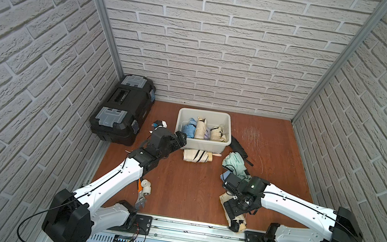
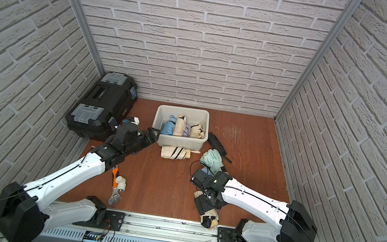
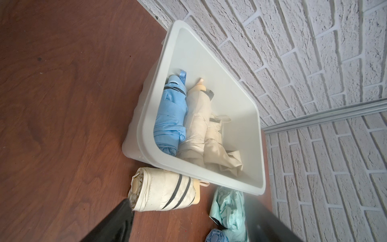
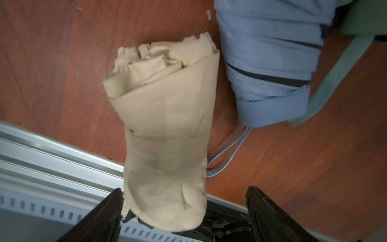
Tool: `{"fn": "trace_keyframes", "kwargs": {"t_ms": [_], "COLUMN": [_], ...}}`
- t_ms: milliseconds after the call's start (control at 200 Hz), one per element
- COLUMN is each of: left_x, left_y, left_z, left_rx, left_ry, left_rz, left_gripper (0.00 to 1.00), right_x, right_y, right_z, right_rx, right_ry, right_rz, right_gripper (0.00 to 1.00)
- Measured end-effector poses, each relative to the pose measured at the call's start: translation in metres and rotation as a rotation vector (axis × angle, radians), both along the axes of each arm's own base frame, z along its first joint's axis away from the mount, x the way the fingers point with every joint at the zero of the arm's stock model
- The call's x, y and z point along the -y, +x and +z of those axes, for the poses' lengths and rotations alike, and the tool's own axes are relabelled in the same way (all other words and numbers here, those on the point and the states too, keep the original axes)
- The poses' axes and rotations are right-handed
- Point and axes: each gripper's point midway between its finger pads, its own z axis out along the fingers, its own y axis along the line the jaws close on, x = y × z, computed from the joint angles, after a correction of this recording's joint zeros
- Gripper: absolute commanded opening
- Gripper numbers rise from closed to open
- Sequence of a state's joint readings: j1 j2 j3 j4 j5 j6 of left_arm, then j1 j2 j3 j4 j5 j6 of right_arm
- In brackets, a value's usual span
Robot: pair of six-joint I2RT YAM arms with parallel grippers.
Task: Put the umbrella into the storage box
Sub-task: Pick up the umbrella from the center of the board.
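Observation:
The off-white storage box [image 1: 206,112] [image 3: 146,117] stands at the back middle of the floor and holds several folded umbrellas. My right gripper [image 1: 234,213] [image 4: 184,188] points down, open, over a beige umbrella [image 1: 238,224] [image 4: 167,130] lying at the front edge. Its fingers straddle the umbrella's end without closing on it. My left gripper [image 1: 181,139] [image 3: 188,209] hangs open and empty by the box's front left corner. A cream striped umbrella [image 1: 196,156] [image 3: 165,193] lies against the box's front wall. A mint umbrella [image 1: 234,162], a black umbrella [image 1: 238,147] and a blue umbrella [image 4: 270,69] lie to the right.
A black toolbox [image 1: 123,109] sits in the back left corner. An orange-handled wrench [image 1: 141,198] and a white pipe fitting [image 1: 146,187] lie beside my left arm. A metal rail [image 1: 197,230] runs along the front edge. Brick walls close in three sides.

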State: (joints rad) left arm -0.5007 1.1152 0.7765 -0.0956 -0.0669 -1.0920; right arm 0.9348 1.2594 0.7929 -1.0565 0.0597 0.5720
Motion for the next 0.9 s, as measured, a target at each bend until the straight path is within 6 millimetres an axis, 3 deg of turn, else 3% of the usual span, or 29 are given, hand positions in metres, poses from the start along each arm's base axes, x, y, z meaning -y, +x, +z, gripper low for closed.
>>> {"fn": "trace_keyframes", "kwargs": {"t_ms": [250,485,685,900], "left_x": [0.000,0.000,0.000,-0.001], "left_y": [0.001,0.001,0.001,-0.001], "left_z": [0.001,0.001,0.001,0.005], "left_rx": [0.006,0.006,0.006,0.013], "left_ry": [-0.003,-0.003,-0.003,-0.008], "left_rz": [0.000,0.000,0.000,0.000], "left_gripper": [0.87,0.87,0.87,0.87], "right_x": [-0.012,-0.018,-0.021,-0.029], "right_y": [0.006,0.008,0.009,0.013], "right_z": [-0.027,-0.042,-0.040,-0.022], "right_rx": [0.007,0.008,0.026,0.074], "right_ry": [0.016,0.035,0.053,0.124], "right_rz": [-0.020,-0.014,-0.002,0.034], "right_gripper": [0.89,0.76,0.59,0.46]}}
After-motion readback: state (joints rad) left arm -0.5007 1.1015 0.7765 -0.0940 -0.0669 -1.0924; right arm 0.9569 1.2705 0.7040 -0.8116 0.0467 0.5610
